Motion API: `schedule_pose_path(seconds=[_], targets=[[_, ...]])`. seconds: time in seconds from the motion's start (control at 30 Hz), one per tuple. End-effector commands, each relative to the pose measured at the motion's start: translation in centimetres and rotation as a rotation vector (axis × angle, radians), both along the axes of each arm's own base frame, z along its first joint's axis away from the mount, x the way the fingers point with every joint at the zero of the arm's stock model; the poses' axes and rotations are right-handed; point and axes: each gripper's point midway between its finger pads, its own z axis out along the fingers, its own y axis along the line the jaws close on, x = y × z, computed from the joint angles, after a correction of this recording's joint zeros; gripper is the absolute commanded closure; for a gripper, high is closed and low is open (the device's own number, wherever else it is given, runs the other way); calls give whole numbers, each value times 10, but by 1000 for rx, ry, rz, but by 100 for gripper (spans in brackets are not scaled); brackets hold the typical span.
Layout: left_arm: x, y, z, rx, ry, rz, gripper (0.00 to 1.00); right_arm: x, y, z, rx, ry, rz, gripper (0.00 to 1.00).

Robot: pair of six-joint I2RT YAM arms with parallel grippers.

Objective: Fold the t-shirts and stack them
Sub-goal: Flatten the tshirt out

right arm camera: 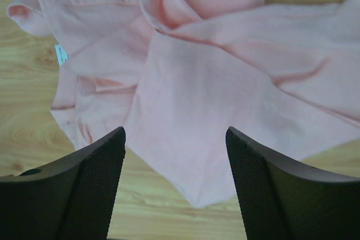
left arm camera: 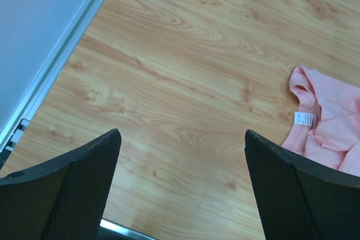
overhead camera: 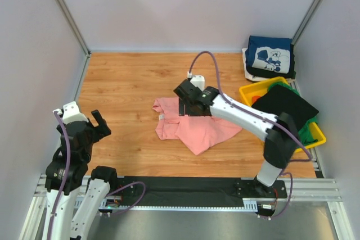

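Reaching far out with the right gripper poised over the crumpled salmon-pink t-shirt mid-way across the table, jaws wide and empty, and folded up near-left with the left gripper, likewise wide, empty.

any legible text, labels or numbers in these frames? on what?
No text can be read in any view.
Neck label on the salmon-pink t-shirt: dark marks, too small to read.
White print on the navy t-shirt: a picture; any lettering is too blurred to tell.

Top view high, wide; wrist views close, downward (all share pink t-shirt).
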Motion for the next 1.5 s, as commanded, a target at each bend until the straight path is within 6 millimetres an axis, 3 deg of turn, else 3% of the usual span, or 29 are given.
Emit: schedule_pose_path(seconds=[0.0,0.03,0.07,0.1,0.13,0.2,0.43,0.53,0.57,0.63,0.7,0.77,0.83,0.87,0.9,0.97,1.0,1.07,1.1,1.2,1.23,1.27,1.3,1.33,1.47], targets=[[3,-1,10,0,-29,-6,3,37,22,0,-64,-34,64,27],[4,-1,10,-1,-29,-7,3,45,25,-18,-116,-12,59,27],[4,-1,11,-1,-30,-8,3,49,23,-23,-152,2,54,27],[4,-1,11,-1,-29,-10,3,60,30,-17,-152,-18,64,28],[4,-2,11,-2,-31,-13,3,64,33,-35,-188,9,71,28],[5,-3,10,-3,-30,-18,3,75,39,-43,-208,13,77,29],[5,-4,10,-2,-29,-23,3,83,25,-68,-297,52,43,39],[5,-4,11,-4,-34,-28,3,83,21,-78,-323,68,45,52],[5,-5,11,-6,-35,-29,3,84,19,-79,-335,71,44,67],[6,-4,10,-2,-28,-29,3,83,16,-79,-343,72,38,89],[6,-5,10,-2,-29,-30,3,82,15,-72,-336,62,33,100],[6,-5,10,-1,-29,-31,3,79,10,-65,-340,56,23,100],[7,-4,10,0,-28,-29,3,77,4,-35,-312,14,10,100],[6,-5,10,1,-26,-31,3,72,-4,-21,-322,11,1,100],[7,-6,10,-2,-25,-40,3,70,-12,14,-291,-49,-21,100],[8,-12,12,-4,-19,-81,4,62,-36,52,-309,-113,-57,100],[12,-27,13,-30,-11,-161,6,52,-52,84,-270,-167,-78,100],[17,-42,16,-45,-6,-251,7,42,-83,102,-252,-184,-117,100],[23,-57,14,-80,21,-314,7,24,-104,104,-220,-172,-125,100],[38,-91,5,-172,112,-463,10,-4,-157,102,-140,-165,-235,100],[42,-101,-2,-195,149,-497,11,-14,-178,75,-160,-121,-288,100],[46,-110,-7,-206,188,-522,13,-21,-189,62,-150,-102,-312,100],[55,-115,-24,-211,265,-507,15,-33,-190,60,-68,-105,-310,100],[54,-131,-32,-200,306,-554,16,-44,-200,32,-75,-47,-330,100],[66,-174,-73,-207,429,-605,16,-55,-198,10,-3,-23,-335,100]])
